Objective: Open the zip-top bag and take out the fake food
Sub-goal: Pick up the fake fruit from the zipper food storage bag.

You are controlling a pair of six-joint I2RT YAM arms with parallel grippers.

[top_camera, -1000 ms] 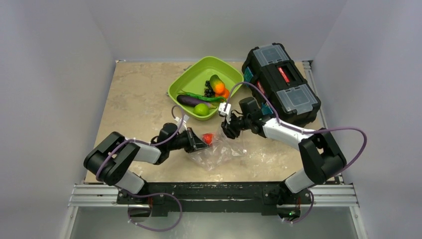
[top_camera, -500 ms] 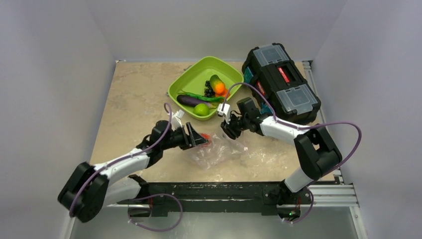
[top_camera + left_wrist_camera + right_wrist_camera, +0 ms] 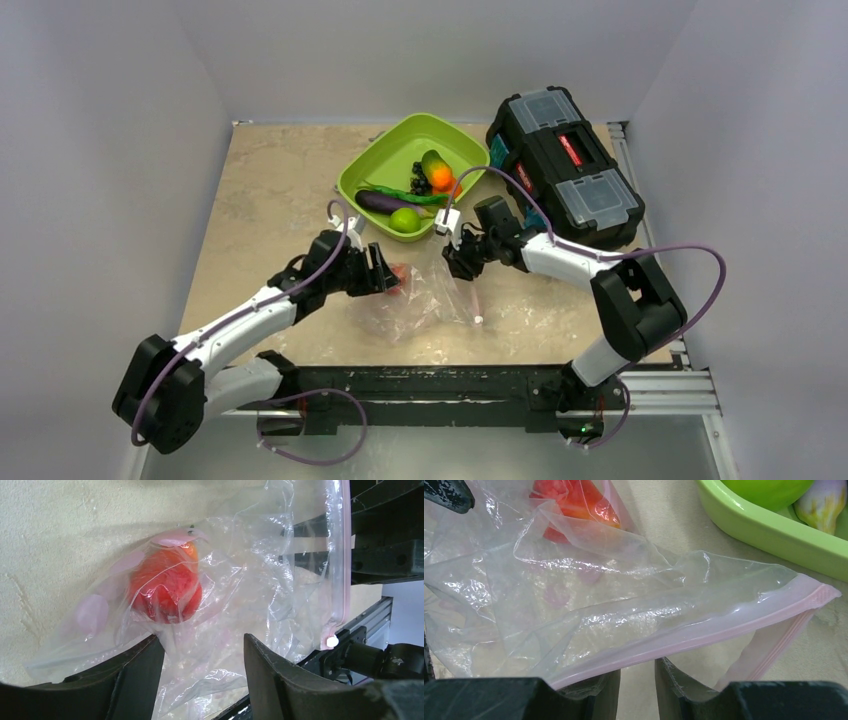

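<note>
The zip-top bag [image 3: 420, 300] lies crumpled on the table between my two grippers. Its pink zip strip [image 3: 684, 640] stretches across my right gripper's [image 3: 636, 672] fingertips. Those jaws stand apart with bare table showing in the gap, and the left finger sits under the bag's film. A red strawberry [image 3: 167, 587] lies inside the bag, seen through the plastic. My left gripper [image 3: 202, 640] is open just short of it, over the film and holding nothing. Other fake food, an eggplant [image 3: 380, 200], a lime [image 3: 405, 220] and an orange [image 3: 440, 178], sits in the green tray [image 3: 375, 160].
A black toolbox [image 3: 565, 165] stands at the back right, close behind my right arm. The tray's near rim [image 3: 764, 530] is just beyond the bag's mouth. The zip's white slider [image 3: 478, 320] hangs toward the table's near edge.
My left gripper has gone from shut to open and has drawn back to the left. The bag and strawberry have shifted left. The right gripper has stayed about where it was.
</note>
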